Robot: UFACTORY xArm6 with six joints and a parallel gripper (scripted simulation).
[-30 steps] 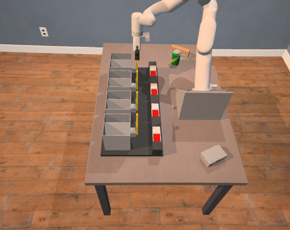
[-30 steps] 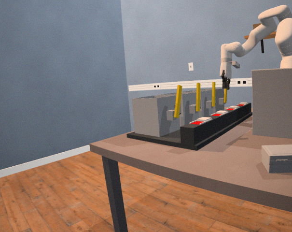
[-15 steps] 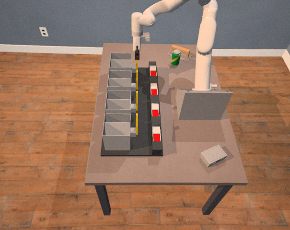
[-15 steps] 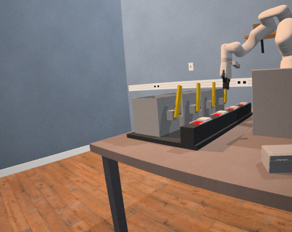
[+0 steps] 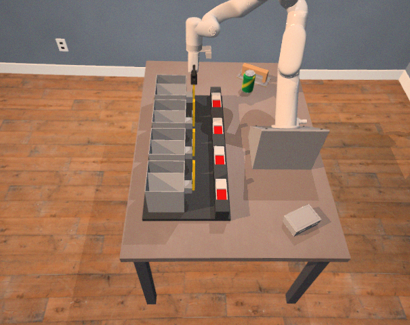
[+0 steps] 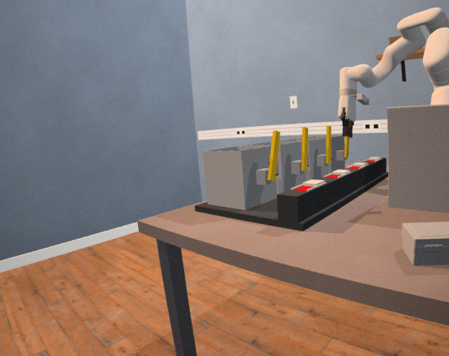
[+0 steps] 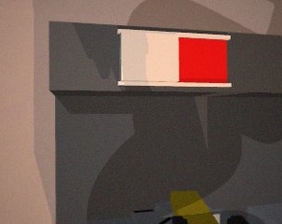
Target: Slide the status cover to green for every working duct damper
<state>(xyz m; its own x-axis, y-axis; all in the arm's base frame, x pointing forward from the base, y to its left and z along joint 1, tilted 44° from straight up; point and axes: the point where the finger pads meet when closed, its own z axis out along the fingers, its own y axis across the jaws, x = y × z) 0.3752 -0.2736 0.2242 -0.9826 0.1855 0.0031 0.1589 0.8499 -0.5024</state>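
Observation:
Four grey duct dampers stand in a row on a black base, each with an upright yellow lever on its front. Four status sliders on a black rail all show red, with their white covers on the far half. My gripper is at the farthest damper and is shut on the top of that damper's yellow lever. It also shows in the side view. In the wrist view the lever's top lies at the bottom edge, below the farthest slider, which shows red.
A green can and a wooden block stand at the table's back. The arm's grey base box is right of the rail. A small grey box lies at the front right.

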